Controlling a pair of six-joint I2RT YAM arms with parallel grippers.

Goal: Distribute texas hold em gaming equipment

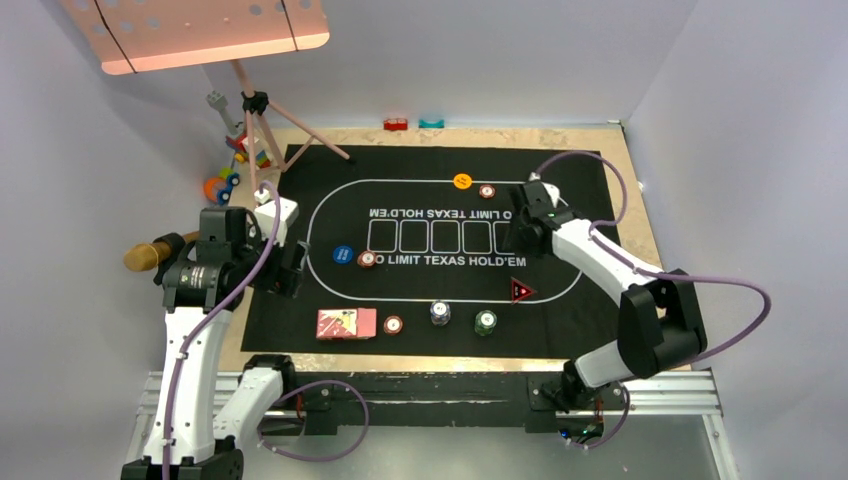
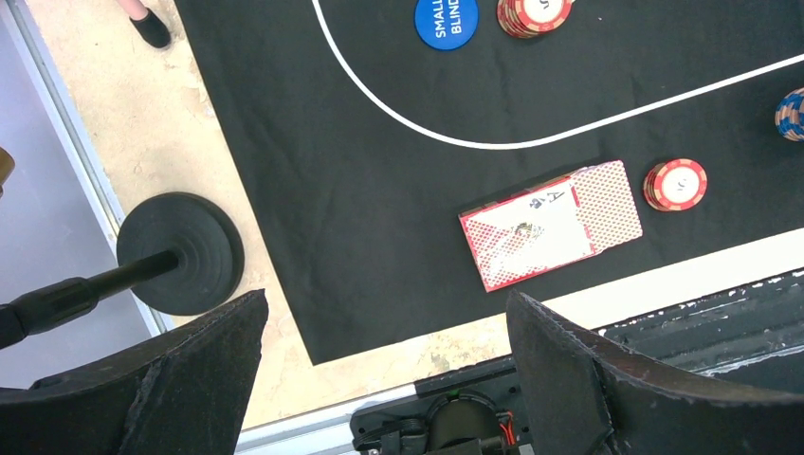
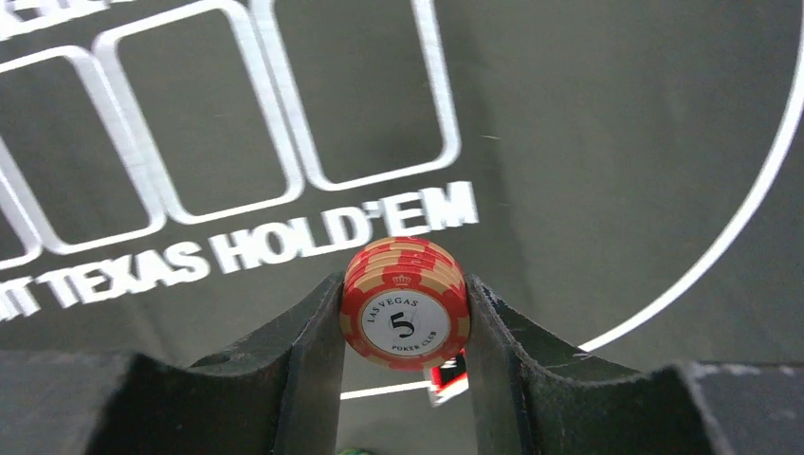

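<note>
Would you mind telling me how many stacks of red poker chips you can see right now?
4: one by the orange button, one beside the blue button, one right of the card deck, one clamped in the right gripper. Others may be hidden.

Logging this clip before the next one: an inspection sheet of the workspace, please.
Surface: black poker mat on a tan board.
Job's things: card pack; chip stacks along the near edge and by the buttons; blue button; orange button; triangle marker.
Clutter: toys far left; red and teal blocks behind the mat.
Grippers: left tool open, empty; right tool clamps red chips.
Cables: purple leads on both arms.
Surroundings: white walls, tripod.
</note>
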